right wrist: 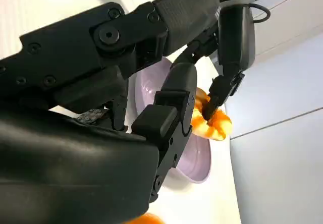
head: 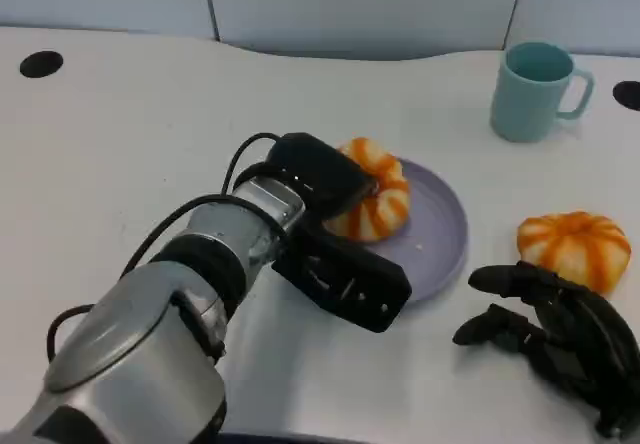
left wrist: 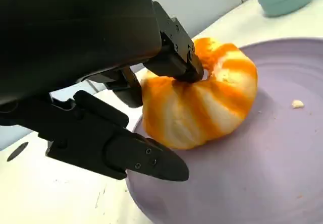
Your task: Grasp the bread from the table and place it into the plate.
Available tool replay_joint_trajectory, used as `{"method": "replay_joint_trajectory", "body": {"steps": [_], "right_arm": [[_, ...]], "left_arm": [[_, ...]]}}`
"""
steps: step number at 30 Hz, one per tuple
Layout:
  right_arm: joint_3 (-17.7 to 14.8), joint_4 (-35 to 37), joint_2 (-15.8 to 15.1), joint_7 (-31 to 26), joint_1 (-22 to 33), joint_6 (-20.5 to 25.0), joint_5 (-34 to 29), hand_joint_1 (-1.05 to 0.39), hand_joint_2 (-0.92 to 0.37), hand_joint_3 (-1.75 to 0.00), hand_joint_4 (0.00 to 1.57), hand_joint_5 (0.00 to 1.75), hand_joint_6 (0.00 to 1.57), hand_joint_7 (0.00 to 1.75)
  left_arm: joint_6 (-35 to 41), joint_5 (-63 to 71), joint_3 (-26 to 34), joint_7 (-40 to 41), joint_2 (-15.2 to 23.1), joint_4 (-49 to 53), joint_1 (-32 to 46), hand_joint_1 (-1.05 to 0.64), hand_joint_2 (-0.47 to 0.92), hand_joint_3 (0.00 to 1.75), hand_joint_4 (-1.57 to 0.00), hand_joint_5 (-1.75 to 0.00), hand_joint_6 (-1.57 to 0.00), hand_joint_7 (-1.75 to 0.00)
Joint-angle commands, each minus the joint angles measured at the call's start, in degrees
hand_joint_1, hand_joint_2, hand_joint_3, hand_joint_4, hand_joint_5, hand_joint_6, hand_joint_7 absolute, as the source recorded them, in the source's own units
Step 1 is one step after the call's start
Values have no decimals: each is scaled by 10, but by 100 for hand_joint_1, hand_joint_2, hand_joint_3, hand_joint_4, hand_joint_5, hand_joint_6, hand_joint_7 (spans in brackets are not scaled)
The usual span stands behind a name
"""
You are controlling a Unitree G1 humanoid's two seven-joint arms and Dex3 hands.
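On the plate [head: 440,226], the left hand [head: 335,229] releases a bread [head: 378,204] from its fingers [left wrist: 176,57]. At four o'clock, the right hand [head: 560,339] rests released on the tabletop [head: 120,144].

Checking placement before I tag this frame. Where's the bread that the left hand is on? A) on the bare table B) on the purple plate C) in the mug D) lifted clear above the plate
B: the bread sits on the purple plate near its rim, with the left hand touching its top.

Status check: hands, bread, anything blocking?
Left hand open, touching bread, already on the plate. Right hand open on table, beside second bread. Nothing blocking.
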Motion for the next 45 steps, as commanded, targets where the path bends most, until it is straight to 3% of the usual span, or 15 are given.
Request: {"method": "replay_joint_trajectory", "body": {"steps": [1, 5, 9, 11, 14, 16, 20, 31, 37, 45], "right_arm": [[1, 12, -1, -5, 16, 9, -4, -44, -92, -2, 71, 107, 85, 54], [3, 7, -2, -7, 19, 12, -6, -42, -92, -3, 71, 106, 84, 54], [3, 7, -2, -7, 18, 13, -6, -44, -92, -2, 71, 106, 84, 54], [3, 5, -2, -8, 18, 13, -6, -45, -92, -2, 72, 106, 84, 54], [3, 8, -2, -5, 17, 10, -6, -44, -92, -2, 71, 106, 84, 55], [2, 15, -2, -5, 15, 7, -5, -43, -92, -2, 71, 107, 83, 55], [3, 15, -3, -5, 14, 3, -7, -46, -92, -2, 71, 106, 83, 55], [1, 20, -6, -6, 7, 11, -6, -45, -92, -3, 70, 107, 82, 55], [-2, 23, -9, -4, 4, 18, -5, -44, -92, -2, 70, 106, 82, 56], [-5, 32, -11, -1, 1, 15, -3, -44, -92, -2, 72, 104, 84, 54]], "left_arm": [[3, -5, 4, -23, 2, 5, -15, -85, 92, 13, -1, -58, -35, 0], [-4, -13, 13, -39, 4, 4, -15, -92, 92, 21, 0, -52, -34, -2], [-15, -27, 25, -29, 7, 2, -12, -94, 92, 28, 0, -79, -45, -12], [-19, -30, 29, -20, 8, 1, -10, -93, 92, 27, 0, -97, -48, -29], [-22, -31, 33, -17, 8, 0, -10, -91, 92, 27, 0, -115, -29, -84], [-25, -32, 37, -13, 8, -1, -10, -88, 92, 25, 0, -127, -25, -106], [-28, -38, 46, -8, 9, -2, -9, -86, 92, 23, 0, -137, -17, -127], [-65, -108, 114, -50, 24, -10, -15, -85, 92, 23, 0, -120, -7, -127], [-86, -134, 142, -80, 39, -15, -16, -84, 92, 23, 0, -97, -5, -107], [-90, -135, 141, -110, 49, -17, -18, -84, 92, 25, -6, -102, -9, -82]]}}
